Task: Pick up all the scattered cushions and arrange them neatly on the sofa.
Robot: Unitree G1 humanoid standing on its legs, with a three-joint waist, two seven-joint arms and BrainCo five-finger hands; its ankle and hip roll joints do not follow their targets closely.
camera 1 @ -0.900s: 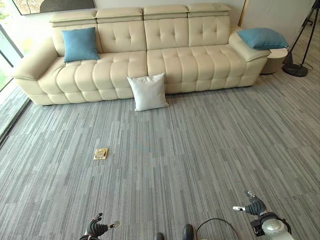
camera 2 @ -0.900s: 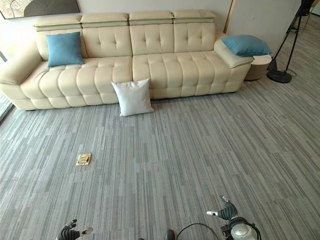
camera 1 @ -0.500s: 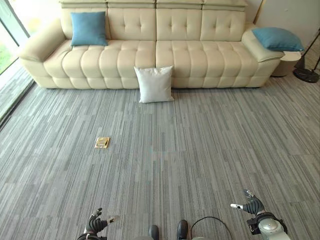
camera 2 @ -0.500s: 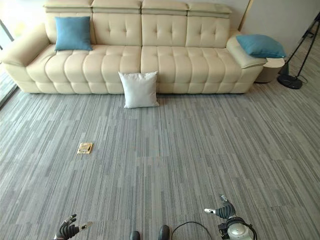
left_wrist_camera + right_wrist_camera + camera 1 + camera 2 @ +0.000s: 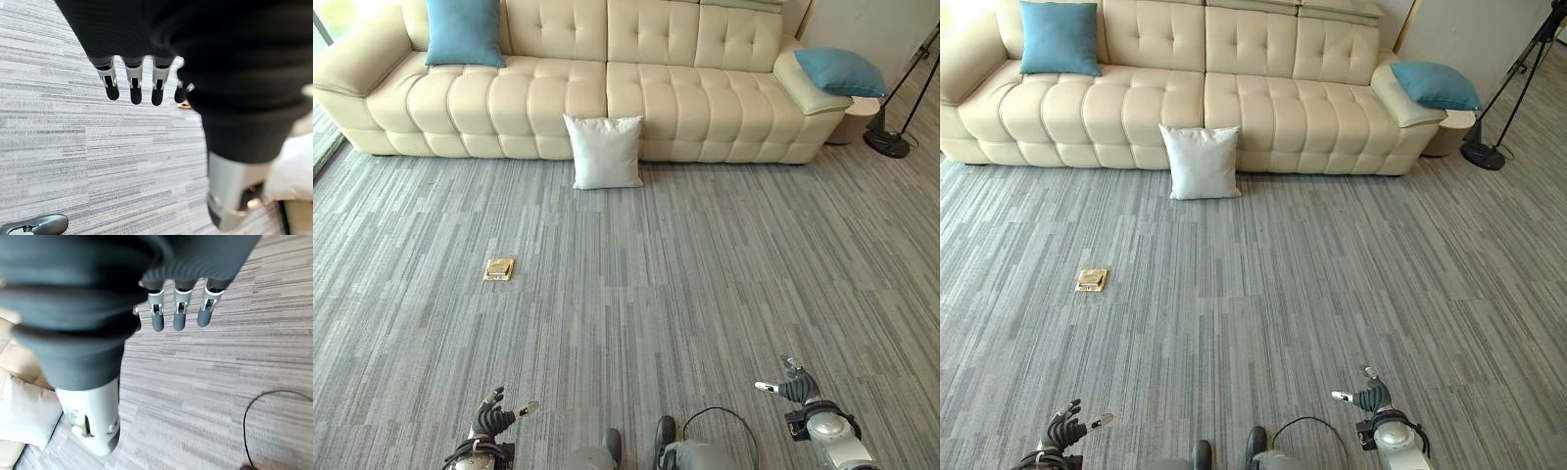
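Note:
A white cushion (image 5: 604,151) stands on the grey carpet, leaning against the front of the cream sofa (image 5: 675,108). A blue cushion (image 5: 464,31) rests upright against the sofa's back at its left end. Another blue cushion (image 5: 840,70) lies on the right armrest. My left hand (image 5: 494,419) hangs low at the bottom left, open and holding nothing; its straight fingers (image 5: 133,87) show over bare carpet. My right hand (image 5: 790,387) hangs at the bottom right, open too, with its fingers (image 5: 178,316) straight. Both hands are far from the cushions. The white cushion (image 5: 27,413) also appears in the right wrist view.
A small brass floor plate (image 5: 498,268) sits in the carpet left of centre. A black lamp stand (image 5: 891,137) and a round side table (image 5: 857,117) stand right of the sofa. Wide carpet lies between me and the sofa.
The camera has moved: the sofa and the white cushion have shifted in the picture and the sofa's top edge is now cut off. Both hands stay low and open.

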